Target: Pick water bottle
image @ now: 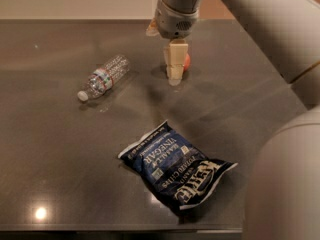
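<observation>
The water bottle (pixel 103 77) lies on its side on the dark table (pixel 60 149), at the left of the middle, white cap toward the front left. It is clear and ribbed, with a narrow label band. My gripper (pixel 175 76) hangs from the arm at the top middle, pointing down, well to the right of the bottle and apart from it. It hovers in front of a red apple (pixel 186 61) and hides most of it. The gripper holds nothing.
A dark blue chips bag (pixel 175 168) lies in the front middle of the table. My arm's grey links (pixel 280 29) fill the upper right and right edge. The table's front edge runs along the bottom.
</observation>
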{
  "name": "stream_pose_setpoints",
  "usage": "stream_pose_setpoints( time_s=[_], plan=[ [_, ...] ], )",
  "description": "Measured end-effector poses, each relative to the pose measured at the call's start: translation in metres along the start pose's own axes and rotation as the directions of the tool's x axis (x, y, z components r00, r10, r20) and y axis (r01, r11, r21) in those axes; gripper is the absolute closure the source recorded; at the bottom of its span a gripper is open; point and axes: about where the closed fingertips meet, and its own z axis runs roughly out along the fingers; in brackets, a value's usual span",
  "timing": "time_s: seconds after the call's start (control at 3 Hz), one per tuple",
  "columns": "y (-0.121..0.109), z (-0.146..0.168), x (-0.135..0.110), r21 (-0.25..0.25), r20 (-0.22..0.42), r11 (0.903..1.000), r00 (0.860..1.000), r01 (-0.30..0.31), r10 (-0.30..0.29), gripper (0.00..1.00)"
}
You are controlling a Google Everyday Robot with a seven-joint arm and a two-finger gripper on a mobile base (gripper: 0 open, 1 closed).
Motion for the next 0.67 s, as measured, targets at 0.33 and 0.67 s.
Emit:
stream_pose_setpoints(
  time_s=[0.33,0.67],
  plan=[
    [-0.025,0.028,-0.019,-0.038,-0.019,0.9979,0.998,0.052,-0.053,0.00],
    [-0.045,0.050,-0.039,-0.059,-0.036,0.9930,0.994,0.103,-0.105,0.00]
  ],
)
